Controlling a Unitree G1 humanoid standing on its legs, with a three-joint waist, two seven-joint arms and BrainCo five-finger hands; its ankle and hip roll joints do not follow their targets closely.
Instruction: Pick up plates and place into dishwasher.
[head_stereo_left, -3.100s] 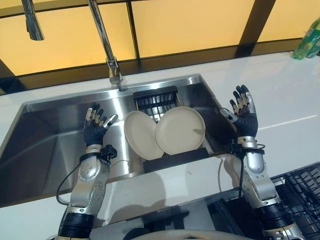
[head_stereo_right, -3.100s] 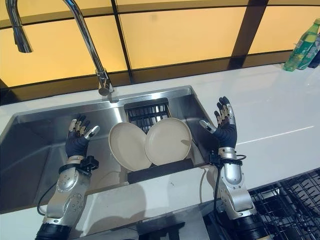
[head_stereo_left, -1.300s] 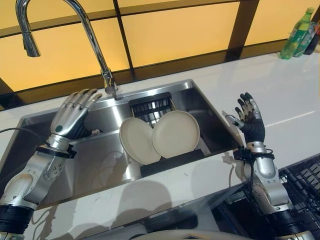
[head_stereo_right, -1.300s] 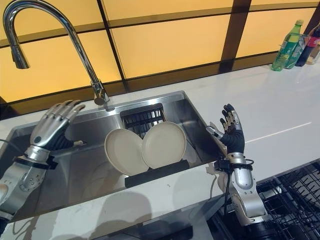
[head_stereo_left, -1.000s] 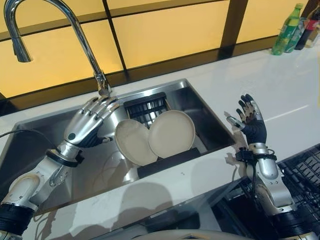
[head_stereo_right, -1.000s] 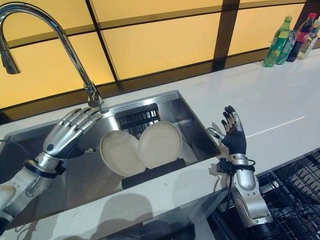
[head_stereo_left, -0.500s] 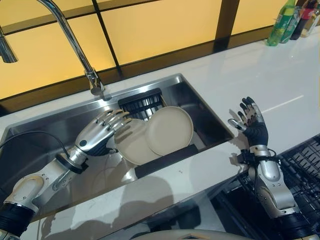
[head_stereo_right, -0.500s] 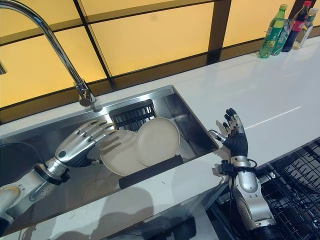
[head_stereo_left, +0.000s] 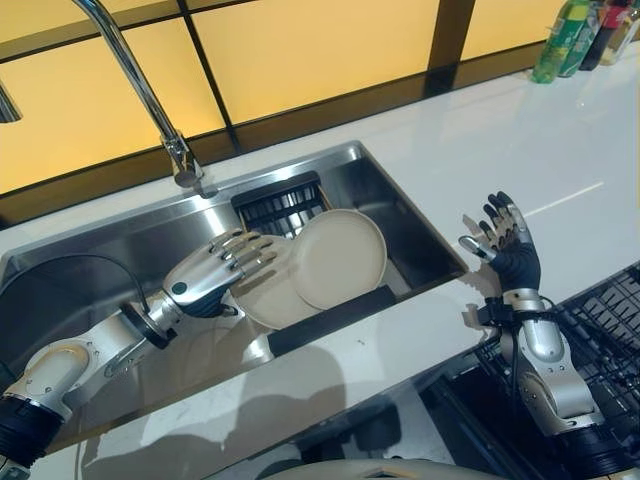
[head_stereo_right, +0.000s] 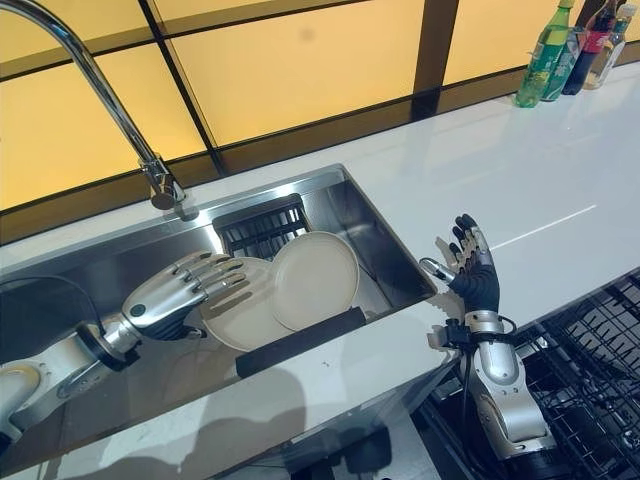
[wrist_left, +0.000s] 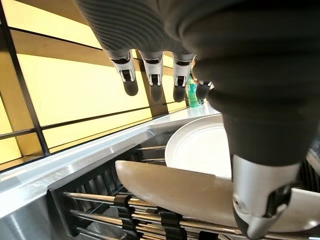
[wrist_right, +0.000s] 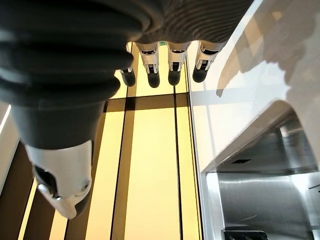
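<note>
Two plates (head_stereo_left: 338, 258) leaning in sink (head_stereo_left: 90, 275), none loaded; left hand (head_stereo_left: 205, 280) reaching, fingers spread, empty; right hand (head_stereo_left: 508, 250) at 3 o'clock idling, fingers straight.

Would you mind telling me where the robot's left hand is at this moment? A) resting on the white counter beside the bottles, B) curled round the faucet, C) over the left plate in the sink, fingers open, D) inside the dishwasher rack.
C: the left hand reaches with straight fingers over the left plate leaning in the sink, while the right hand is raised open above the counter edge.
</note>
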